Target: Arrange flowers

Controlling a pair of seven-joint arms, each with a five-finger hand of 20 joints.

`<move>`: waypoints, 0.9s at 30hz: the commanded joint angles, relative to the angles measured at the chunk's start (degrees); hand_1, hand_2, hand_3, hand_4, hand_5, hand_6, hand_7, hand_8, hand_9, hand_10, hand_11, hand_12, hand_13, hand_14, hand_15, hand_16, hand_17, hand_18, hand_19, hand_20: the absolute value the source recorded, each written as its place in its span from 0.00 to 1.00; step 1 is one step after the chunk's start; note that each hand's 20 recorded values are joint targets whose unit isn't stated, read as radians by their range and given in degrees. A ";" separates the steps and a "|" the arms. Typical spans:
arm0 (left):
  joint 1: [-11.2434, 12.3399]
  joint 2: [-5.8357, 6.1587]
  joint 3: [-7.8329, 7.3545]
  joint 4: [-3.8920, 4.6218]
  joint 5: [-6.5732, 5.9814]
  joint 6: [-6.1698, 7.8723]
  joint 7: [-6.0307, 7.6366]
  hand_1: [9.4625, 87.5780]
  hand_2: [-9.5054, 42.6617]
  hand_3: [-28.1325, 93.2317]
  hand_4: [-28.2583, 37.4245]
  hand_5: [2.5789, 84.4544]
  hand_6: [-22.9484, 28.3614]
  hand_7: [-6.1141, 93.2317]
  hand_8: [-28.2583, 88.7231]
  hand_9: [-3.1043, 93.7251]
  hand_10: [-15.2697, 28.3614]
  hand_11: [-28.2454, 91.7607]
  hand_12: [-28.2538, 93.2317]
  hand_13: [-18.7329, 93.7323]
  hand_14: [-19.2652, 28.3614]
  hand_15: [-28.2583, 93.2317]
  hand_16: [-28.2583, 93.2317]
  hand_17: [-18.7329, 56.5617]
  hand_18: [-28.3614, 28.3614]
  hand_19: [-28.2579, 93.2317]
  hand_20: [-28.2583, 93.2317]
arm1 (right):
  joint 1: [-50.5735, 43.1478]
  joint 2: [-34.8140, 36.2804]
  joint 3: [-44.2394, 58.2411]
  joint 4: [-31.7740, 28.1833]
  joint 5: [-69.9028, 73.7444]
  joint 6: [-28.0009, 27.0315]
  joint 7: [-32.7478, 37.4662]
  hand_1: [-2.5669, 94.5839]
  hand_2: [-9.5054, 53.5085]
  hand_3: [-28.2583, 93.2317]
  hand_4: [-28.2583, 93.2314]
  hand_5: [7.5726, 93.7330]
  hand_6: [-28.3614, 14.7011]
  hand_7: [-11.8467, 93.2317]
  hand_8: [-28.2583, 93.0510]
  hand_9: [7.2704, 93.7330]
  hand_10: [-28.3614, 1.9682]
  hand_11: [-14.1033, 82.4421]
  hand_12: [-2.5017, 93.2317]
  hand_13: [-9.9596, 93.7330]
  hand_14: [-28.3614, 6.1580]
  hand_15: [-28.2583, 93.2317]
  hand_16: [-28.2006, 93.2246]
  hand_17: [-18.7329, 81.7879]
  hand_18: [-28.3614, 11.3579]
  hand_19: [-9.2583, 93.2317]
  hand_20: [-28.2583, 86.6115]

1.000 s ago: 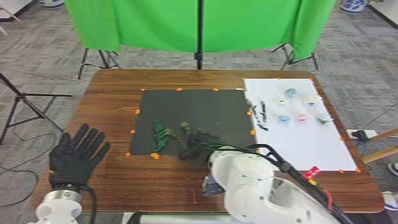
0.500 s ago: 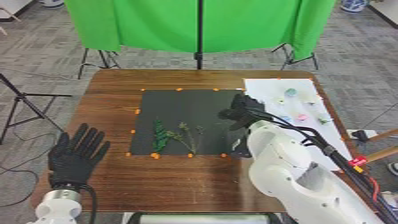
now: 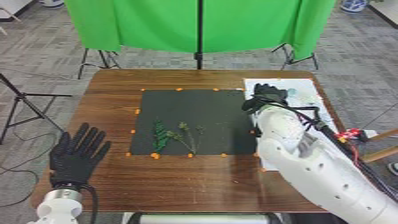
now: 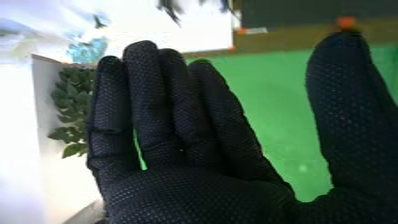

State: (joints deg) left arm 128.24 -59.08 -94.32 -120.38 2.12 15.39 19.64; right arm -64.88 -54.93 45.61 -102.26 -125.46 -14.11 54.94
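Observation:
On the dark mat lie a green leafy stem and, beside it, a thin branching stem. My right hand is over the upper left part of the white sheet, covering some of what lies there. In the right wrist view the right hand is open, its fingers straight and the thumb spread wide, holding nothing. A pale blue flower lies on the white sheet beyond the fingertips. My left hand is held open above the table's left side, fingers straight.
Orange markers edge the mat on the brown table. A green cloth on a stand rises behind the table's far edge. A leafy plant stands off past the table in the right wrist view.
My right hand has moved from the mat's near edge beside the stems, across the mat, and over to the white sheet. The stems now lie uncovered. The left hand has kept still.

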 commanded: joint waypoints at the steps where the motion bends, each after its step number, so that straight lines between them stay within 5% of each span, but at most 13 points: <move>1: 0.50 -0.55 0.56 0.20 -0.32 0.06 -0.02 0.22 0.45 0.84 0.00 0.47 0.57 0.22 0.15 0.40 0.67 0.42 0.31 0.41 0.68 0.52 0.19 0.19 0.72 0.47 0.34 | 0.06 -0.84 -0.12 3.98 -1.25 -0.57 1.60 0.37 0.00 0.78 0.06 0.61 0.24 0.18 0.20 0.59 0.01 0.32 0.24 0.51 0.05 0.64 0.35 0.42 0.00 0.81 0.52; 3: 0.48 -0.93 0.66 0.21 -1.82 -0.65 0.07 0.22 0.45 0.84 0.00 0.46 0.57 0.22 0.15 0.40 0.67 0.42 0.31 0.41 0.68 0.52 0.19 0.19 0.72 0.47 0.34 | 0.20 -1.10 -0.42 4.90 -1.48 -0.28 2.11 0.38 0.00 0.78 0.06 0.61 0.24 0.18 0.20 0.59 0.01 0.31 0.24 0.51 0.05 0.64 0.35 0.42 0.00 0.81 0.52; 9: 0.17 -0.90 0.85 0.35 -1.03 -0.24 0.10 0.22 0.45 0.84 0.00 0.46 0.57 0.22 0.15 0.40 0.67 0.42 0.31 0.41 0.68 0.52 0.19 0.19 0.72 0.47 0.34 | 0.61 -2.25 -0.63 8.35 -1.42 -1.21 2.23 0.39 0.00 0.77 0.05 0.60 0.22 0.17 0.18 0.59 0.00 0.29 0.23 0.51 0.04 0.64 0.35 0.42 0.00 0.81 0.53; 12: 0.07 -0.93 0.78 0.08 2.37 1.25 -1.66 0.22 0.45 0.84 0.00 0.47 0.57 0.22 0.15 0.40 0.67 0.42 0.31 0.41 0.68 0.52 0.19 0.19 0.72 0.47 0.34 | 0.54 -1.95 -0.94 9.30 -1.05 -2.32 1.84 0.40 0.00 0.78 0.05 0.61 0.26 0.17 0.18 0.59 0.02 0.29 0.23 0.50 0.06 0.64 0.35 0.42 0.00 0.81 0.53; 14: -0.15 -0.84 0.64 0.19 1.98 -0.08 -1.91 0.23 0.45 0.84 0.00 0.47 0.57 0.23 0.15 0.40 0.67 0.42 0.31 0.41 0.68 0.52 0.19 0.19 0.72 0.47 0.34 | 0.56 -2.01 -0.90 9.89 -0.59 -2.85 1.78 0.41 0.00 0.79 0.03 0.61 0.32 0.19 0.19 0.58 0.05 0.30 0.23 0.50 0.08 0.65 0.35 0.42 0.00 0.81 0.54; 20: -0.56 -0.70 0.55 0.24 1.09 -0.48 -1.91 0.23 0.46 0.84 0.00 0.48 0.58 0.23 0.15 0.40 0.67 0.42 0.31 0.40 0.68 0.52 0.19 0.19 0.72 0.47 0.34 | 0.89 -1.94 -3.61 11.63 -3.33 -0.17 0.61 0.51 0.00 0.84 0.01 0.64 0.44 0.32 0.20 0.60 0.16 0.33 0.23 0.51 0.16 0.66 0.35 0.42 0.00 0.83 0.53; 24: -0.67 -0.64 0.64 0.37 0.09 -0.42 -1.73 0.23 0.46 0.84 0.00 0.48 0.57 0.23 0.15 0.40 0.67 0.42 0.31 0.41 0.68 0.52 0.19 0.19 0.72 0.47 0.34 | 1.01 -1.87 -5.33 12.44 -5.88 2.67 -0.25 0.64 0.00 0.77 0.00 0.68 0.51 0.38 0.39 0.65 0.26 0.38 0.25 0.52 0.19 0.68 0.36 0.41 0.00 0.83 0.53; 27: -0.84 -0.79 0.77 0.51 0.09 -0.22 -1.95 0.23 0.46 0.84 0.00 0.48 0.58 0.23 0.15 0.40 0.67 0.42 0.31 0.41 0.68 0.52 0.19 0.19 0.72 0.47 0.34 | 0.95 -1.79 -6.30 12.65 -7.21 5.06 -0.33 0.68 0.00 0.78 0.00 0.71 0.56 0.40 0.39 0.75 0.40 0.31 0.41 0.53 0.26 0.70 0.41 0.40 0.00 0.82 0.55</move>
State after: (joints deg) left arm 127.10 -59.46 -93.94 -120.36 3.36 15.44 18.17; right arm -62.72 -56.99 41.58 -91.29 -130.12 -13.37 55.41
